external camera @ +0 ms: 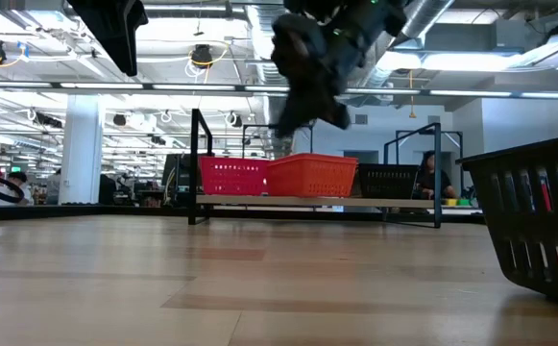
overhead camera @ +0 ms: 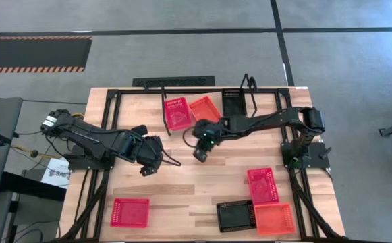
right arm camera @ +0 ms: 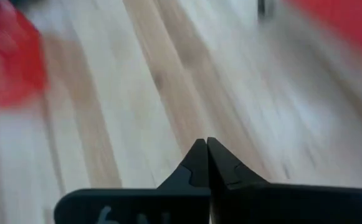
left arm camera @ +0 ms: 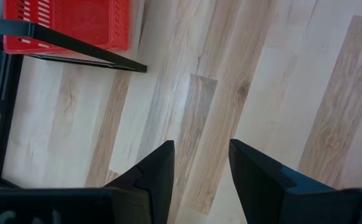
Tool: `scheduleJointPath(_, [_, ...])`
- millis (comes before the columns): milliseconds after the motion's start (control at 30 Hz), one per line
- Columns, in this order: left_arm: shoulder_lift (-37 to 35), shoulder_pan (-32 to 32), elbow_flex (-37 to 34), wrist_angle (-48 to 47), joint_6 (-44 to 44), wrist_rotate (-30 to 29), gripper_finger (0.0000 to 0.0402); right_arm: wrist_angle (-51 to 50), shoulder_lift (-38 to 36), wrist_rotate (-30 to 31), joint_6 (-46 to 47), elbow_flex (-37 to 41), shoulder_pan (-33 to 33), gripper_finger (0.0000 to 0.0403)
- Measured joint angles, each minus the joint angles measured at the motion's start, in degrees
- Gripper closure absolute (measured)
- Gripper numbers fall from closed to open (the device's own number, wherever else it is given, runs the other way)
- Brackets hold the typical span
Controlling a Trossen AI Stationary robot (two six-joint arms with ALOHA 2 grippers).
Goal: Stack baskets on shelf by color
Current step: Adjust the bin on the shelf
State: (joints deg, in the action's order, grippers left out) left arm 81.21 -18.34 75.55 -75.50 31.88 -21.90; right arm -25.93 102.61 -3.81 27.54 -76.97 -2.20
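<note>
My right gripper (overhead camera: 200,155) has its jaws pressed together on nothing, hanging over bare tabletop (overhead camera: 182,182) just in front of the shelf (overhead camera: 260,96). My left gripper (overhead camera: 144,169) stands open and empty over the left-middle of the table.

Behind the right jaws, three baskets already sit in a row on the shelf: a pinkish-red basket (overhead camera: 177,113), an orange basket (overhead camera: 206,109) tilted against it, and a black basket (overhead camera: 234,102).

What I judge the next move turns on: the loose baskets lie toward the near edge, away from the shelf. From the right jaws, a red basket (overhead camera: 263,185) lies nearest, its long axis running shelf-to-front; past it sit a black one (overhead camera: 235,216) and an orange one (overhead camera: 274,219), side by side. From the left jaws, a lone red basket (overhead camera: 129,212) lies just frontward, long axis crosswise.

All are shallow rectangular plastic trays with slotted mesh walls, thin rims to pinch. The shelf is pale wood in thin black wire.
</note>
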Motion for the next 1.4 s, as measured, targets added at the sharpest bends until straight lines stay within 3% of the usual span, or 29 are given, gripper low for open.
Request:
scheduleJointPath(200, [0.00, 0.01, 0.00, 0.02, 0.00, 0.03, 0.0261, -15.55, 0.02, 14.64, 2.30, 0.00, 1.40, 0.0402])
scheduleJointPath(300, [0.00, 0.01, 0.01, 0.02, 0.00, 0.03, 0.0261, -16.46, 0.02, 20.77, 2.82, 0.00, 1.45, 0.0402])
scheduleJointPath(467, [0.02, 0.01, 0.00, 0.02, 0.00, 0.04, 0.0261, -13.09, 0.02, 23.48, 2.59, 0.00, 1.35, 0.0401])
scheduleJointPath(1067, [0.00, -0.01, 0.00, 0.00, 0.00, 0.06, 0.0261, -4.22, 0.02, 26.53, 2.29, 0.00, 0.52, 0.0401])
scheduleJointPath(1167, [0.01, -0.01, 0.00, 0.00, 0.01, 0.08, 0.0261, -3.74, 0.02, 22.82, 2.06, 0.00, 0.69, 0.0401])
scheduleJointPath(1300, [0.00, 0.01, 0.00, 0.00, 0.02, 0.08, 0.0261, -4.09, 0.02, 11.56, -1.19, 0.00, 1.90, 0.0402])
scheduleJointPath(1400, [0.01, 0.00, 0.00, 0.01, 0.00, 0.09, 0.0261, -6.80, 0.03, 10.15, -2.11, 0.00, 2.84, 0.0402])
